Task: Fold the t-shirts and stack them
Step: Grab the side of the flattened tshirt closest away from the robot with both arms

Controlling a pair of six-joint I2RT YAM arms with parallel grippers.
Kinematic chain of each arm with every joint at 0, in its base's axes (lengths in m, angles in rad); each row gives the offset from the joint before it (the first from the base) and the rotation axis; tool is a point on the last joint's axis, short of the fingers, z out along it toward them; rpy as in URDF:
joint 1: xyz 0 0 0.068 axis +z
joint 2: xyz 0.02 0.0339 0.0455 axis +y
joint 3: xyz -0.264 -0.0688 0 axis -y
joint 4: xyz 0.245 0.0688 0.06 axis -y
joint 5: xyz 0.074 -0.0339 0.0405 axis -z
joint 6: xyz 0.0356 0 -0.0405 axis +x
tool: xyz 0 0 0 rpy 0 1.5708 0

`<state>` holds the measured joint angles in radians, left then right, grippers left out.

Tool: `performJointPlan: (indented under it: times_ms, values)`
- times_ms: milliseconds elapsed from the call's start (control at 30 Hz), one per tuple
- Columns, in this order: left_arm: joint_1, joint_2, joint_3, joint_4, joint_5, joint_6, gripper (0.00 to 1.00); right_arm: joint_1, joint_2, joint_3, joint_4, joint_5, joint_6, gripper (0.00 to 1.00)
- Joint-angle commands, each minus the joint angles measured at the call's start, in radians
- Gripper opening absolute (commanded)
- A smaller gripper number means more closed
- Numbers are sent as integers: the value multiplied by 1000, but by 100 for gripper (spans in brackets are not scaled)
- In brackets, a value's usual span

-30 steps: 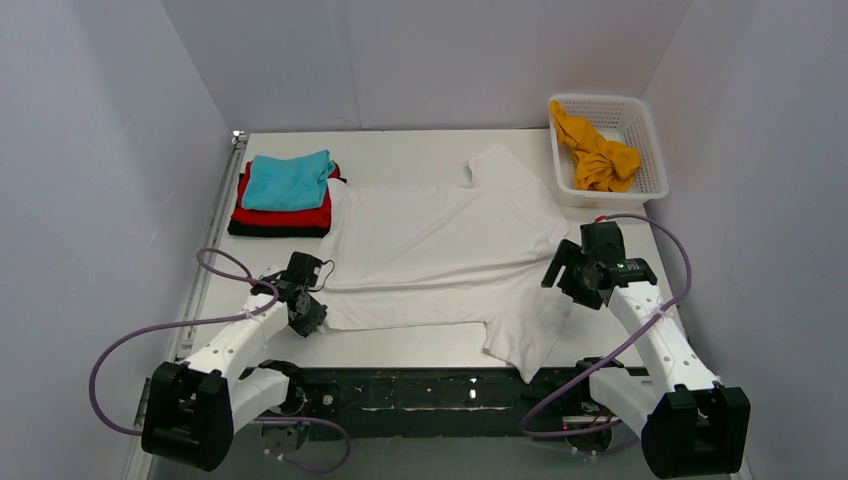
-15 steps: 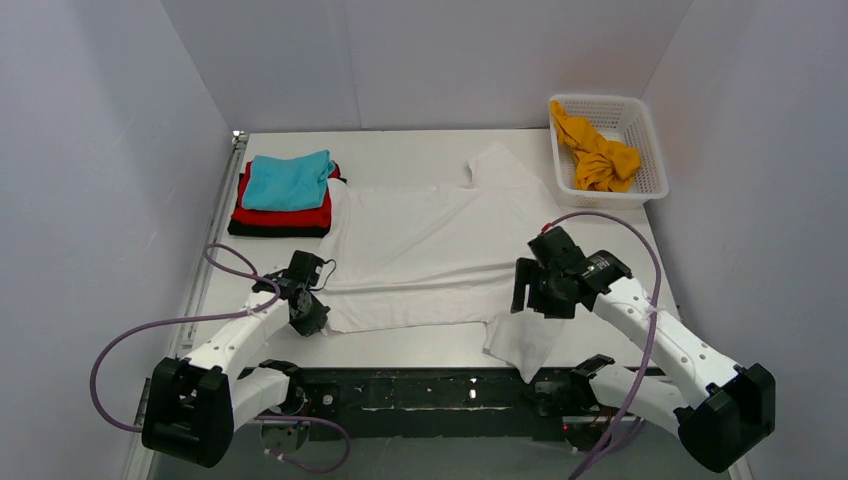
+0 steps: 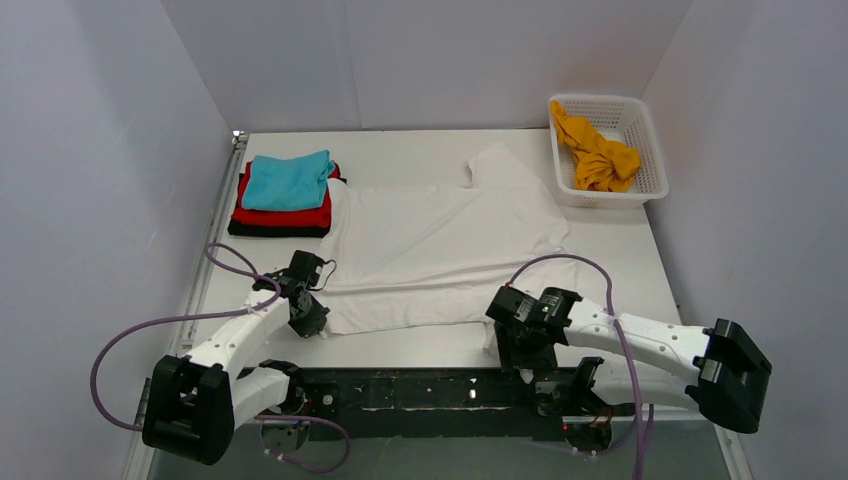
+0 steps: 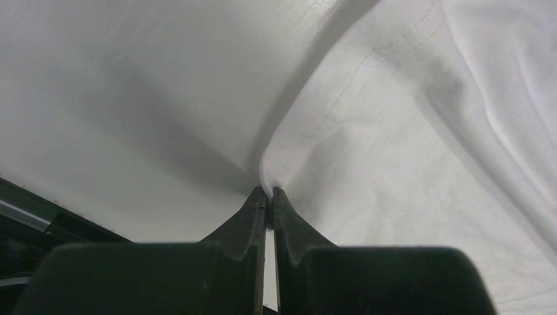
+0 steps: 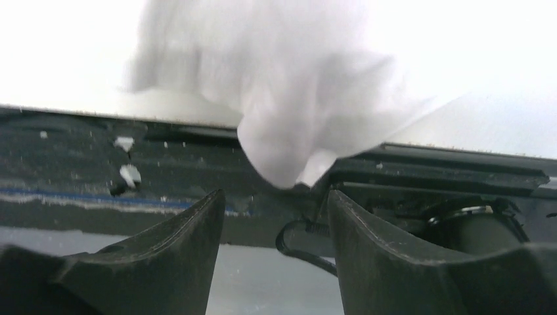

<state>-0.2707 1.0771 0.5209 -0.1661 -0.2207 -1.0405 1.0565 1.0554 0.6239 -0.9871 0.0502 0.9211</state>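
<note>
Left claw point(image 4: 269, 197) pinching white tee point(image 3: 440, 240) hem, near left. Right arm low along near counter point(image 3: 420, 150) edge, right claw point(image 5: 276, 195) agape.

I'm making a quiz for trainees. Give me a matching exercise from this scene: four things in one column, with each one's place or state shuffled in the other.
1. teal tee
2. orange tee
3. left end effector
4. right end effector

A. open, by the white tee's sleeve
B. in the basket
C. shut on the white tee's edge
D. on top of the red tee

Pairs: 1-D, 2-B, 3-C, 4-A
</note>
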Motion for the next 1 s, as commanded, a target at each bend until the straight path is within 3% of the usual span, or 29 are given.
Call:
performJointPlan:
  times_ms: [0, 100, 133, 167, 200, 300, 433, 600, 733, 967]
  values:
    - [-5, -5, 2, -156, -17, -1, 0, 8, 66, -6, 120, 121, 44, 64]
    - [-4, -15, 14, -184, -21, 0, 0, 8, 121, -6, 183, 143, 32, 57]
    - [-5, -21, 18, -191, -21, 3, 0, 8, 139, -4, 188, 147, 29, 49]
    - [-5, -25, 20, -199, -23, 5, 0, 8, 156, -2, 179, 148, 29, 30]
    - [-5, -30, 24, -208, -27, 6, 0, 8, 166, 1, 159, 151, 33, 20]
    - [-5, -53, 39, -251, -29, 6, 0, 8, 146, 16, 51, 135, 34, 1]
    - [-5, -105, 54, -350, -17, -11, 0, 10, 34, 67, -46, -38, -17, 1]
    - [-5, -169, 76, -506, -25, -25, 0, 15, 11, 111, -234, -244, -84, 1]
    - [-4, -208, 55, -572, -17, -47, 0, 26, -40, 88, -248, -354, -82, 1]
    - [-4, -271, 45, -529, 6, -45, 0, 22, -39, 133, -212, -270, -60, 1]
